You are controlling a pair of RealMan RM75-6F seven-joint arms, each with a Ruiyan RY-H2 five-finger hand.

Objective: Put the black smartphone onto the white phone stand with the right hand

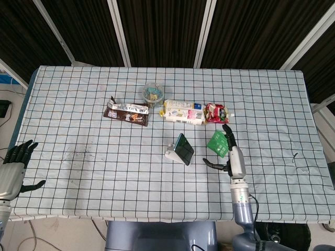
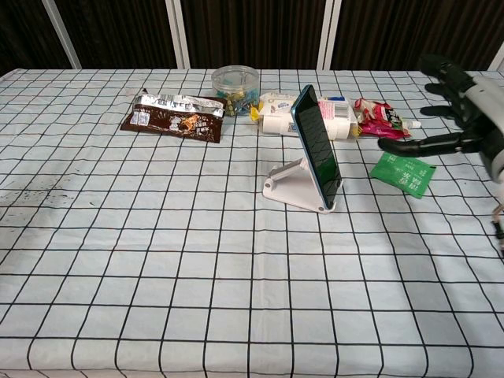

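- At the near left corner of the checked tablecloth (image 1: pixel 104 172): left hand (image 1: pixel 13 170), fingers apart, holding nothing.
- Near right of centre: right hand (image 1: pixel 231 157), fingers spread and thumb stuck out sideways, empty, well apart from the phone, hovering just beside the green packet (image 2: pixel 403 172).
- Mid-table: black smartphone (image 2: pixel 317 146) propped tilted on the white phone stand (image 2: pixel 293 183), lower edge seated in the stand's lip, no hand touching it.
- Farther back, in a row from left to right: brown snack wrapper (image 2: pixel 175 116), clear round tub (image 2: pixel 235 80), white tube (image 2: pixel 276 114), red pouch (image 2: pixel 379 117).
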